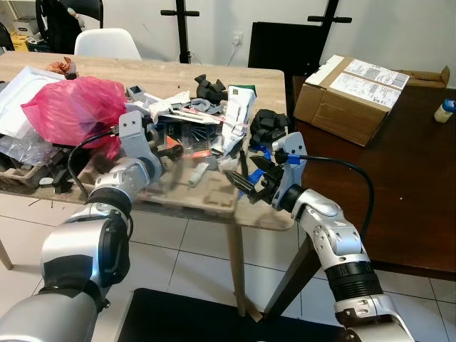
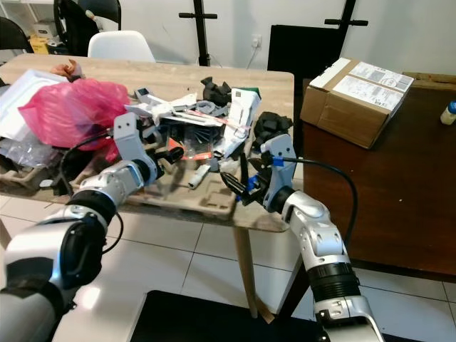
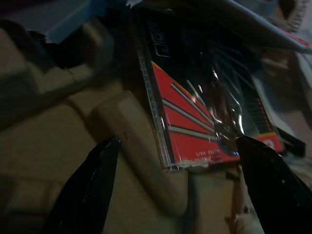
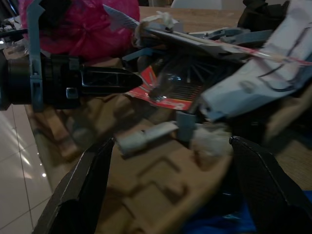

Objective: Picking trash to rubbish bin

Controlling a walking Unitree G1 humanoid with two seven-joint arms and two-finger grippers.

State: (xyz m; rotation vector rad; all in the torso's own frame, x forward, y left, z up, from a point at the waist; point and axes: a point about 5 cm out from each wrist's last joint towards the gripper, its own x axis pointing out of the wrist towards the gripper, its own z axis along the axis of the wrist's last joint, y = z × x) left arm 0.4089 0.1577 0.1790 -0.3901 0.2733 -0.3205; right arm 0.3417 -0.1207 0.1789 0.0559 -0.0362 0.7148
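Note:
A heap of trash covers the wooden table [image 1: 274, 85]: a pink plastic bag [image 1: 75, 107], white cartons [image 1: 239, 114], black scraps [image 1: 269, 125] and a red-and-black blister pack [image 3: 204, 122]. My left gripper [image 1: 173, 149] stands open low over a brown pulp tray [image 1: 192, 189], its fingers [image 3: 87, 190] on either side of the blister pack's corner without touching it. My right gripper [image 1: 241, 178] hovers open at the table's near right edge, pointing left at the heap. A small white tube [image 4: 144, 136] lies on the tray between its fingers [image 4: 83, 190], and the left gripper [image 4: 73, 83] is opposite.
A cardboard box [image 1: 353, 89] and a small white bottle [image 1: 444, 110] rest on the dark table [image 1: 413, 185] to the right. A white chair [image 1: 107, 43] stands behind the wooden table. Pale tiled floor [image 1: 199, 263] lies below.

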